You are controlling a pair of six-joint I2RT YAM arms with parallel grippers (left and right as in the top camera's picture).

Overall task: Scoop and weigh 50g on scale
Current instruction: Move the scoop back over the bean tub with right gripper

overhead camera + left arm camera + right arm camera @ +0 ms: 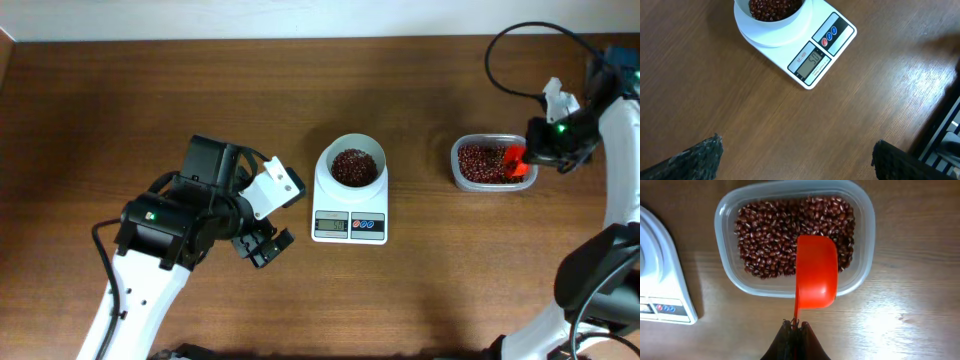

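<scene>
at the left of the surface (80, 110), left tool (262, 246) is spread wide, nothing between its fingers (700, 157). scale (349, 205) sits just right of it, near but apart, roughly mid-surface and between the two arms. writing: display (812, 60) shows digits that look like "50" plus one more digit, can't resolve a decimal point. small red print beside the display looks like "sf-400", not fully sharp. three round buttons (829, 36), one red, two blue, with no legible captions. white bowl (352, 165) on the scale platform holds a layer of red beans (352, 167). right of the scale, well apart from it, clear tub (490, 163) of the same beans, no label visible. red scoop (816, 272) hangs over the tub's near rim, partly past the edge. right tool (796, 325) is pinched narrow on the scoop handle. from the right wrist, the scale's corner shows at far left, clear of scoop and tub.
</scene>
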